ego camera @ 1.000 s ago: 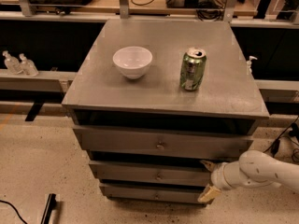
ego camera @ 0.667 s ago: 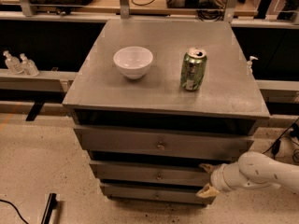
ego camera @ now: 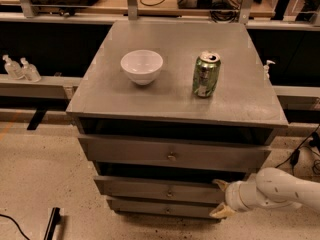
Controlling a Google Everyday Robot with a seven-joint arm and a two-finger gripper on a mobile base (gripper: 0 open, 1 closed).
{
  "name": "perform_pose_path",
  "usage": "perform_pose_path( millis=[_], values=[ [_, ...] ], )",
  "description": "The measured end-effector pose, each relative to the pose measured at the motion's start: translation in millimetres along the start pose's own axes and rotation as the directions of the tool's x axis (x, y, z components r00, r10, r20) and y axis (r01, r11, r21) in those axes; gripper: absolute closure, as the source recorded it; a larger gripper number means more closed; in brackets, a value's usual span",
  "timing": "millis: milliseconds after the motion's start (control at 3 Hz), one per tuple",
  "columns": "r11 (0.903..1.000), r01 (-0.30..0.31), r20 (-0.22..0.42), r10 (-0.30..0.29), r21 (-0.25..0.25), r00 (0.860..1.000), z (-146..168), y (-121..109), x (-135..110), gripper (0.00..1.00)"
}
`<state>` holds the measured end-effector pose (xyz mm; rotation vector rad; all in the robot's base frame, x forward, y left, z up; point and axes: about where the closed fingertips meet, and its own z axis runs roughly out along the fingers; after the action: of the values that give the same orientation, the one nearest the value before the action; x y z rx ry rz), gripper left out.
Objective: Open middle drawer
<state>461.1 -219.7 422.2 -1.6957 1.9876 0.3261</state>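
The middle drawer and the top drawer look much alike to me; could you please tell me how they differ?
The top drawer has a taller, wider front; the middle drawer has a shallower, narrower one. The pincer, its fingers spread, sits at the middle drawer's right end; the top drawer has no pincer at it. Both are grey and flat-fronted, with a small round centre knob.

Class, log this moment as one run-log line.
gripper: open, at right end of middle drawer front | cabinet top: white bowl, green can
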Motion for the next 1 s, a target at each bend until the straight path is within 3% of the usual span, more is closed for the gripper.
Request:
perform_pose_path(
  millis=[667, 1000],
  values=[
    [1.0000, 0.002, 0.006, -0.002, -0.005, 1.000, -2.4, 4.9, -2.5, 0.36],
    [1.0000, 0.003, 0.007, -0.003, -0.008, 1.000, -1.0, 5.8, -3.2, 0.18]
  ],
)
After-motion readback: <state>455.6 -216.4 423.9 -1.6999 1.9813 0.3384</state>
